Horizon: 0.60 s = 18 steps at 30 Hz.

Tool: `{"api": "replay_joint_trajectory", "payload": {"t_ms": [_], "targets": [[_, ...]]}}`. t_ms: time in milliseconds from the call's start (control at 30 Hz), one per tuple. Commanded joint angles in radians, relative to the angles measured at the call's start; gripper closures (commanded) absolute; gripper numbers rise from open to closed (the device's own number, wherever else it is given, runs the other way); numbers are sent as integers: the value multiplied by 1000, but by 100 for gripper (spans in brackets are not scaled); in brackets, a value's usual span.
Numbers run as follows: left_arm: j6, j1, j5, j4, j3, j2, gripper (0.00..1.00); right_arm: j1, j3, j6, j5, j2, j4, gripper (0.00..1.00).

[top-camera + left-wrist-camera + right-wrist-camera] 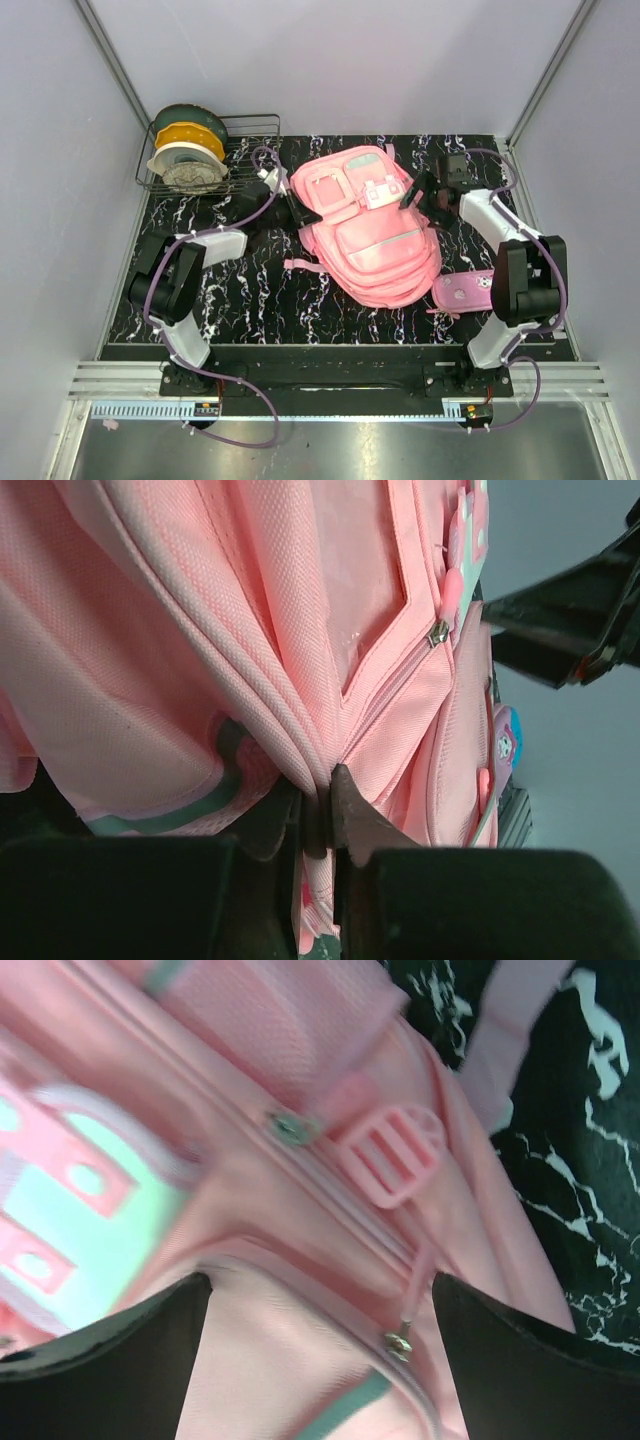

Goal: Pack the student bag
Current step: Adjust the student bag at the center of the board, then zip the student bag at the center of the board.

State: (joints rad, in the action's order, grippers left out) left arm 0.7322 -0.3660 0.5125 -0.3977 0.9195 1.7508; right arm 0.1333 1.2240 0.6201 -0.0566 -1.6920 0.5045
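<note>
The student bag [368,232] lay front pockets up in the middle of the black marbled worktop [250,290], with a small pencil case [462,292] just beside its near right corner, probably waiting to go in. The left fingers [355,815] were pinched together on a fold of the bag's pink fabric at its left edge, likely to steady it for opening; that arm reached forward, low. The right fingers [110,1355] stood wide apart, holding nothing, poised over a zipper seam, with that arm bent inward.

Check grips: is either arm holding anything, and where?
Left gripper pinches a fabric fold on the pink backpack's left side, by a zipper. Right gripper is open, holding nothing.
</note>
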Motion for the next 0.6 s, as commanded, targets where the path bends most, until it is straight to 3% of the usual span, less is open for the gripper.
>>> {"api": "replay_joint_trajectory", "payload": {"t_ms": [0, 67, 167, 333, 500, 567], "targets": [[136, -85, 37, -126, -71, -14, 100, -17, 114, -72, 44, 44, -57, 0], [174, -83, 6, -145, -77, -8, 100, -17, 56, -51, 52, 165, -75, 0], [213, -91, -17, -171, -59, -1, 100, -3, -83, 31, -61, 349, -135, 5], [230, -91, -29, -133, -9, -40, 100, 176, -294, 186, -97, 612, -149, 14], [260, -82, -133, -60, 2, -128, 100, 314, -389, 242, -193, 704, -187, 39], [266, -76, -167, -24, 31, -158, 100, 425, -388, 266, -154, 698, -152, 41]]}}
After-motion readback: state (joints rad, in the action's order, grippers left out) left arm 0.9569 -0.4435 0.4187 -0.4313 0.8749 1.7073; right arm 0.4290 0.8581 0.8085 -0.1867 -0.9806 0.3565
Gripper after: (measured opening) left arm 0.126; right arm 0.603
